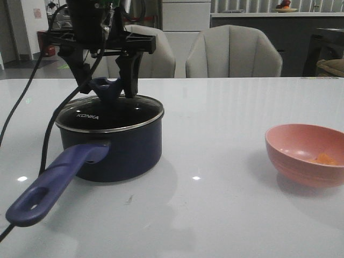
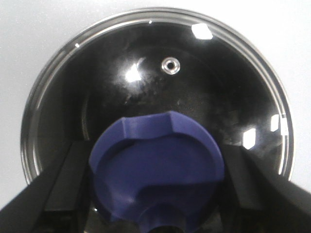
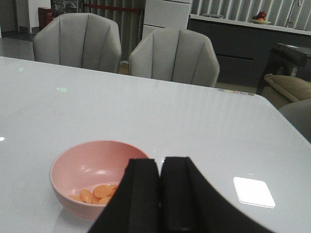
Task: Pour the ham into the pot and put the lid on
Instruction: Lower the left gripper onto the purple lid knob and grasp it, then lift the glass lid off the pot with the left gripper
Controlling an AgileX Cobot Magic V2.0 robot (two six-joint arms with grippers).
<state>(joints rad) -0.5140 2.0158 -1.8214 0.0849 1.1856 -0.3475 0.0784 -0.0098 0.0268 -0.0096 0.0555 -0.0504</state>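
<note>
Front view: the left gripper (image 1: 107,80) straddles the knob (image 1: 106,87), lid (image 1: 107,114) seated on the pot (image 1: 110,145) at nine o'clock on the surface (image 1: 215,204); ham (image 1: 324,159) sits in the bowl (image 1: 305,153) at three.

Left wrist: fingers (image 2: 63,184) flank the knob, contact unclear. I'd squeeze squarely, then lift straight up.

Right wrist: right gripper (image 3: 160,194) nearly closed, empty, just in front of the bowl.

table (image 1: 226,161): smooth glossy white, mirrors the lights. lid (image 1: 110,114): clear glass, polished steel rim, matt purple-blue plastic-looking knob (image 2: 158,167). pot (image 1: 115,153): dark navy, low sheen; handle (image 1: 54,183) satin. bowl (image 3: 92,170): smooth pink, slight gloss. chairs (image 3: 175,56): grey padded upholstery.
</note>
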